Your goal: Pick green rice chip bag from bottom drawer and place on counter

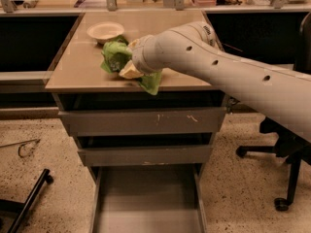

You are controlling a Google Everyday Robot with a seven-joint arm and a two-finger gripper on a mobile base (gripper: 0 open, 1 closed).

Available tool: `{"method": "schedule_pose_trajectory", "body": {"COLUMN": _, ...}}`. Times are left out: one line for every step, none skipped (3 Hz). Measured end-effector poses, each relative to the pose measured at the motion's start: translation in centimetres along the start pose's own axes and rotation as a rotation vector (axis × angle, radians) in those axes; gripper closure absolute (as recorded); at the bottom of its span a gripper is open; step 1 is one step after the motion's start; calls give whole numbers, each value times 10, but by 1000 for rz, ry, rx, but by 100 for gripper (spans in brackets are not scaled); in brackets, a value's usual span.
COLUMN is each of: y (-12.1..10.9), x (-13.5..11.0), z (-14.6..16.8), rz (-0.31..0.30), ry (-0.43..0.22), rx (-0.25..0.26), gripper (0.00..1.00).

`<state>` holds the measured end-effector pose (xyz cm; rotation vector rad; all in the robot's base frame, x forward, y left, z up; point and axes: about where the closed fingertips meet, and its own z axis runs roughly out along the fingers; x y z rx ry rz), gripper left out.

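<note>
One green rice chip bag (115,56), a small crumpled light-green foil pack with whitish print, lies at the open cream fingers (129,73) of the gripper (130,68). One lobe bulges out left of the fingers as seen. Another hangs just below them, past the front edge of the cabinet top.

Under the fingers: the counter (77,67), a glossy beige rectangular top.

Behind and left of the fingers: a round white bowl (105,31), close to the bag; contact cannot be told.

Right of the fingers: the pale arm (233,76) with round holes.

Well below the fingers: two shut grey metal drawers (141,122), then the bottom drawer (146,198), a wide grey tray pulled out.
</note>
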<state>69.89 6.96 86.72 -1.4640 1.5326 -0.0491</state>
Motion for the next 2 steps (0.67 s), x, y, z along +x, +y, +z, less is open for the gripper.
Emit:
{"method": "schedule_pose_trajectory", "body": {"y": 0, "x": 0, "z": 0, "rz": 0, "ry": 0, "rx": 0, "gripper": 0}}
{"method": "schedule_pose_trajectory", "body": {"y": 0, "x": 0, "z": 0, "rz": 0, "ry": 0, "rx": 0, "gripper": 0}}
